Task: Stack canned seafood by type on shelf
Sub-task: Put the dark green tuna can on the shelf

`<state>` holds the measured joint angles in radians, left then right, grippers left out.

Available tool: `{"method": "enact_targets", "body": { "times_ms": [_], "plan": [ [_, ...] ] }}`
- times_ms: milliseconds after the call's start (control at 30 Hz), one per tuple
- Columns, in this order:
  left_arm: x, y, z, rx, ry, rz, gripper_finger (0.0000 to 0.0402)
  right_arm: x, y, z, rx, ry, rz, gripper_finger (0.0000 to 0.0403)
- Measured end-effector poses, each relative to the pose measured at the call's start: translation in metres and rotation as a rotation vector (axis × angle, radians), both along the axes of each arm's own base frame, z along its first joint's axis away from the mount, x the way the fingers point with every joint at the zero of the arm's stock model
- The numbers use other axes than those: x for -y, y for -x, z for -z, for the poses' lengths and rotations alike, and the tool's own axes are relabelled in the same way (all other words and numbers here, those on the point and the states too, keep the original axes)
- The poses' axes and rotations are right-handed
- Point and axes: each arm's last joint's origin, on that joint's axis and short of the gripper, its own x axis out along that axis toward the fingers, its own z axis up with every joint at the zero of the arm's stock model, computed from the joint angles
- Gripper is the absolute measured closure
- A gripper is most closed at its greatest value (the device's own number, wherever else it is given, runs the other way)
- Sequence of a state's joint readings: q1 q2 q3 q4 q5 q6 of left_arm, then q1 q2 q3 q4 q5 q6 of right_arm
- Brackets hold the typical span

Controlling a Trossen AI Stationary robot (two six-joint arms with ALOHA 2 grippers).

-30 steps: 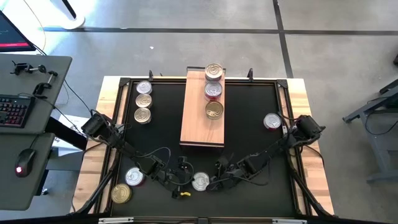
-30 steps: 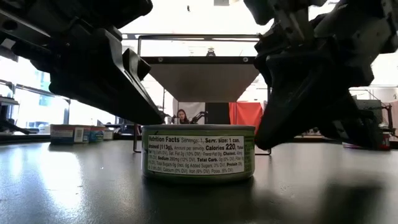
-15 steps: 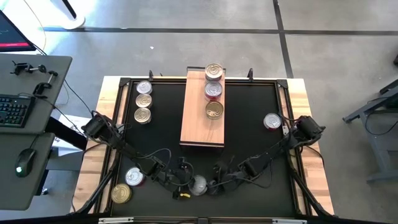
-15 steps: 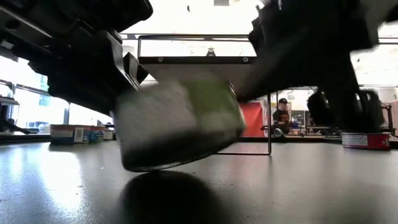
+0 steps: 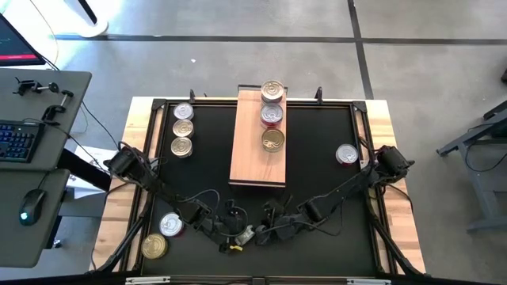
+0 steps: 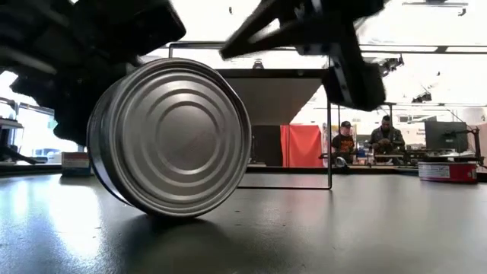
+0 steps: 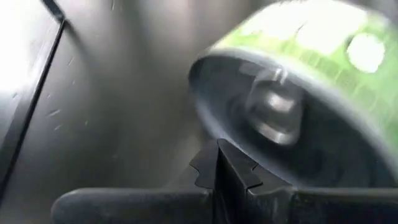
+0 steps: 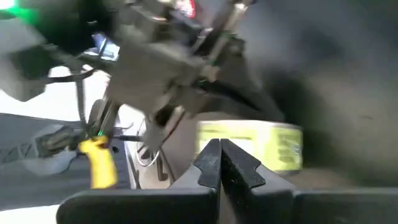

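The right gripper (image 8: 219,163) has its fingers pressed together with nothing between them; its wrist view shows a green-labelled tin (image 8: 252,147) just beyond the tips. The left gripper (image 7: 222,168) is likewise closed and empty, with the same tin (image 7: 292,93) tipped just ahead of it, pull-tab lid facing the camera. From above, the two grippers meet near the table's front edge, about midway along it, with the tin (image 5: 247,234) between them. Only the low view shows the tin (image 6: 171,137) clearly up on its rim, ribbed silver bottom facing the lens; whether either gripper touches it I cannot tell.

The board (image 5: 247,154) lies at the middle of the table's back edge, with three tins (image 5: 272,115) in a row on its right side. Three more tins (image 5: 182,128) stand by the back left corner, two (image 5: 162,235) by the front left corner and one (image 5: 346,153) near the right edge.
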<state>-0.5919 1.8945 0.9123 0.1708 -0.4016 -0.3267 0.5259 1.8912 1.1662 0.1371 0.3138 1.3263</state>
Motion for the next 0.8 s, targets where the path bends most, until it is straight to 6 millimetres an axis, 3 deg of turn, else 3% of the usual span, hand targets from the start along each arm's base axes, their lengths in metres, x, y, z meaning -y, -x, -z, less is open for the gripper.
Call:
{"method": "enact_targets", "body": {
  "times_ms": [267, 400, 533, 667, 800],
  "plan": [
    [-0.021, 0.022, -0.027, -0.135, -0.148, -0.062, 0.0401, -0.001, -0.012, -0.025, -0.012, 0.147, -0.159, 0.0403],
    [-0.023, 0.035, -0.052, -0.119, -0.069, -0.137, 0.0401, 0.000, -0.025, -0.058, 0.053, 0.340, -0.325, 0.0403],
    [-0.010, 0.051, -0.078, 0.001, 0.055, -0.210, 0.0402, 0.002, -0.036, -0.095, 0.141, 0.558, -0.524, 0.0392],
    [0.009, 0.070, -0.096, 0.147, 0.151, -0.286, 0.0401, 0.008, -0.048, -0.111, 0.136, 0.648, -0.692, 0.0335],
    [0.026, 0.088, -0.106, 0.257, 0.240, -0.339, 0.0402, 0.007, -0.058, -0.100, 0.059, 0.728, -0.843, 0.0243]
  ]
}}
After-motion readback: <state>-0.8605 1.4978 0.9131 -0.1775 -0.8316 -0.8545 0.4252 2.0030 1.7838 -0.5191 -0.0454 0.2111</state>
